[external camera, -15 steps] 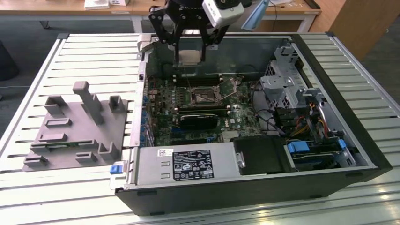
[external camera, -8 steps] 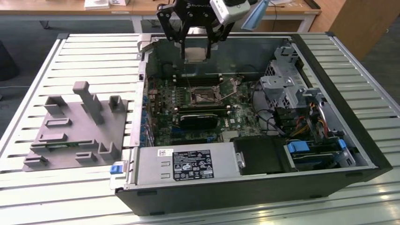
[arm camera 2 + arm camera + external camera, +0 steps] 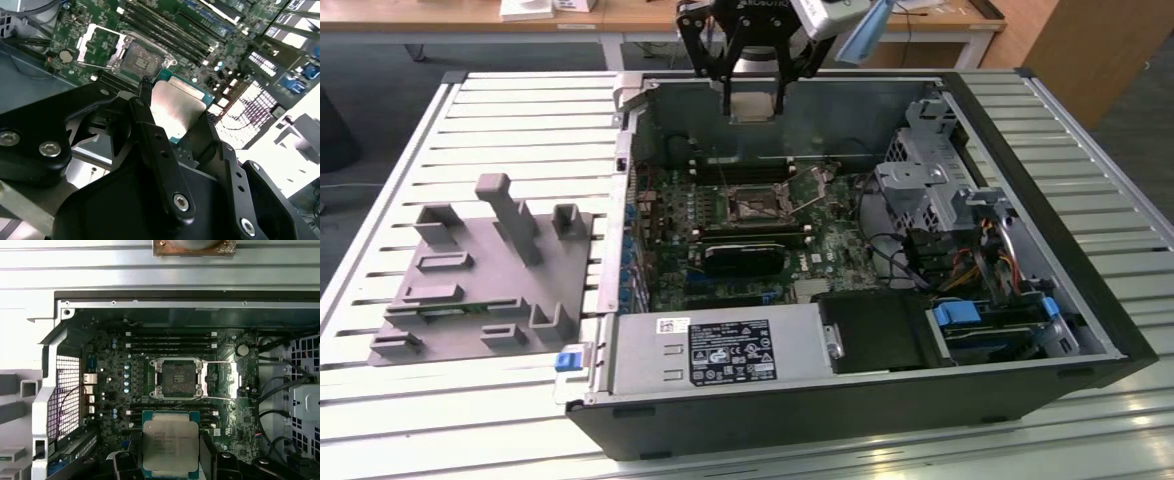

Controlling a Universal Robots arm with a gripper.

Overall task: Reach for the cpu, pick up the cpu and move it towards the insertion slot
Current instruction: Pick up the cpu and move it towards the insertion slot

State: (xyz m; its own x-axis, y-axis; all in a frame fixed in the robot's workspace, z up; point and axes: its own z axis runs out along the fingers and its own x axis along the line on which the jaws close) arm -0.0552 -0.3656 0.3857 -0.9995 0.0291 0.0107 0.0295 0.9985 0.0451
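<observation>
Currently the gripper [image 3: 754, 100] hangs above the far side of the open computer case [image 3: 1014, 330] in the exterior view, its black fingers [image 3: 727, 80] closed narrowly on the cpu [image 3: 753, 106], which sits between the tips, clear of the board. In the second wrist view the gripper [image 3: 172, 117] clamps the cpu [image 3: 175, 107] by its edges, silvery top showing, with the fingers [image 3: 150, 135] pressed against either side. In the first wrist view the cpu [image 3: 170, 445] is seen flat and level between the fingers [image 3: 125, 465], held above the motherboard [image 3: 230, 415]. The slot [image 3: 178, 377] lies beyond the cpu in that view, apart from it, its metal frame swung open to one side and its dark centre exposed; memory slots [image 3: 170, 340] run along both sides of it. In the exterior view the slot [image 3: 757, 204] sits near the middle of the motherboard [image 3: 670, 250], nearer the camera than the held cpu. A grey tray [image 3: 487, 275] rests on the slatted table [image 3: 467, 120] toward the exterior view's left, well apart from the case.
</observation>
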